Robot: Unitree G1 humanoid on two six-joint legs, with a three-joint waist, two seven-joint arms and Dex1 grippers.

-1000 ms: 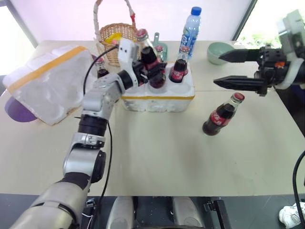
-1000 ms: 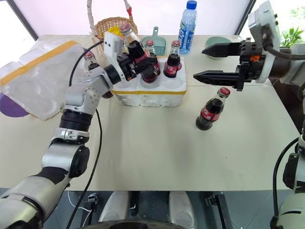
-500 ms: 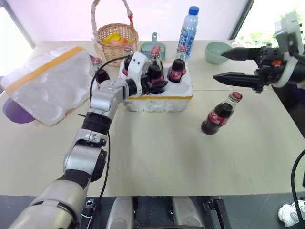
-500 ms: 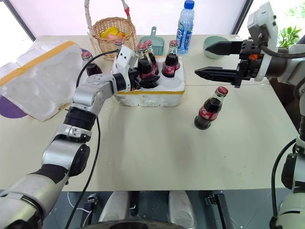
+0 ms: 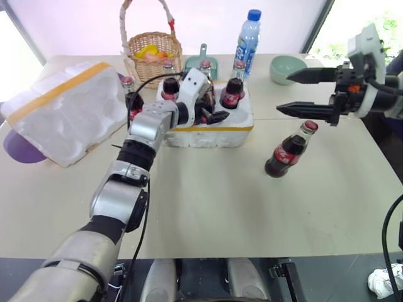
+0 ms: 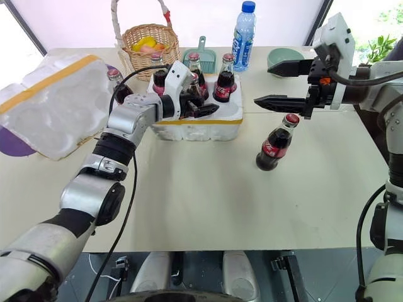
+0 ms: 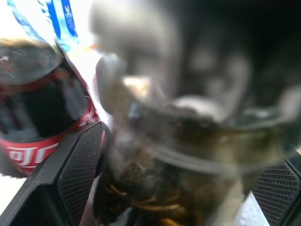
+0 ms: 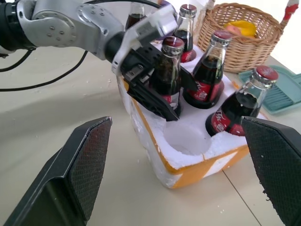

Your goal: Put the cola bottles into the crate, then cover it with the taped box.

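1. Work surface: the beige rectangular table [image 5: 208, 201] carries all task items.

2. Cover: the large hollow white styrofoam shell with a yellow tape band [image 5: 63, 113] lies on the left side of the table, well apart from the crate. The covering step is not yet begun.

3. Crate: the white styrofoam block with round holes and a yellow tape band [image 5: 214, 135] stands at table centre, towards the far edge. Four of the small dark glass cola bottles with red caps appear seated in it. One hole [image 8: 183, 139], at the near right corner, is visibly empty.

4. Left gripper [image 5: 211, 108]: positioned over the crate, jaws apart, straddling one seated bottle [image 8: 170, 70]. The pads appear clear of the glass, so this bottle is judged placed.

5. Right gripper [image 5: 283, 93]: jaws wide apart, empty, level, just above the cap of a loose bottle [image 5: 286, 153] standing on the table right of the crate.

6. A further bottle [image 5: 130, 94] stands outside the crate, between it and the shell.

7. Remaining, as judged: load two bottles, then fit the shell over the crate
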